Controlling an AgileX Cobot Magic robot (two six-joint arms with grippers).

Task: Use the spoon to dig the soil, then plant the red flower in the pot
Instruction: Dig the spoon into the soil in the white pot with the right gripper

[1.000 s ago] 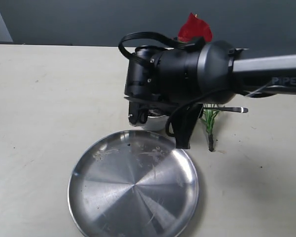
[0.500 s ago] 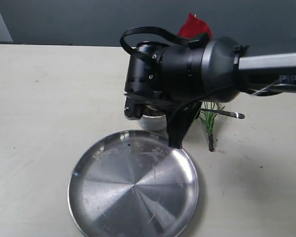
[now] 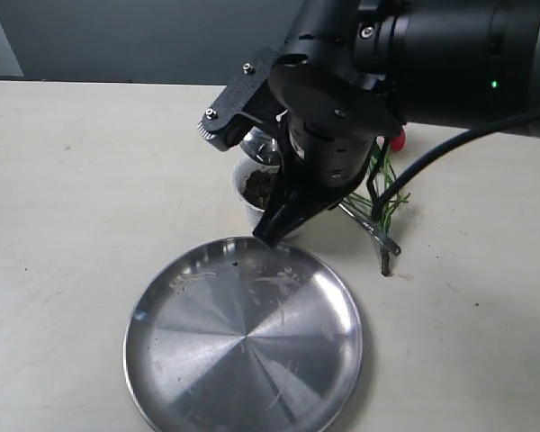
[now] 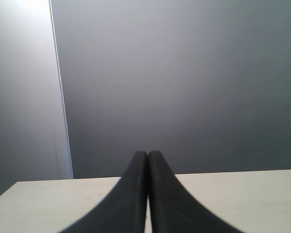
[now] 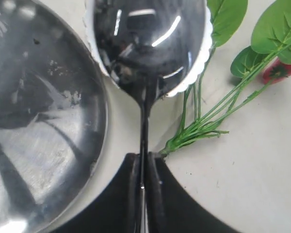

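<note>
My right gripper (image 5: 144, 162) is shut on the thin handle of the spoon (image 5: 150, 39). The shiny spoon bowl hangs right over the mouth of the white pot (image 5: 206, 53) and hides most of it. In the exterior view the spoon bowl (image 3: 259, 146) sits just above the pot (image 3: 245, 205), with dark soil (image 3: 256, 186) showing inside. The right gripper (image 3: 270, 229) points down beside the pot. The red flower (image 5: 280, 72) lies on the table beside the pot, its green stems (image 3: 389, 196) behind the arm. My left gripper (image 4: 147, 156) is shut and empty, facing a grey wall.
A large round steel plate (image 3: 243, 337) lies on the table in front of the pot, its rim (image 5: 101, 121) close to the pot and my right fingers. The right arm's bulky black wrist (image 3: 432, 54) fills the upper right of the exterior view.
The right wrist has turned and swung nearer the exterior camera. The spoon went from level beside the flower to bowl over the pot. The pot and soil now show.
</note>
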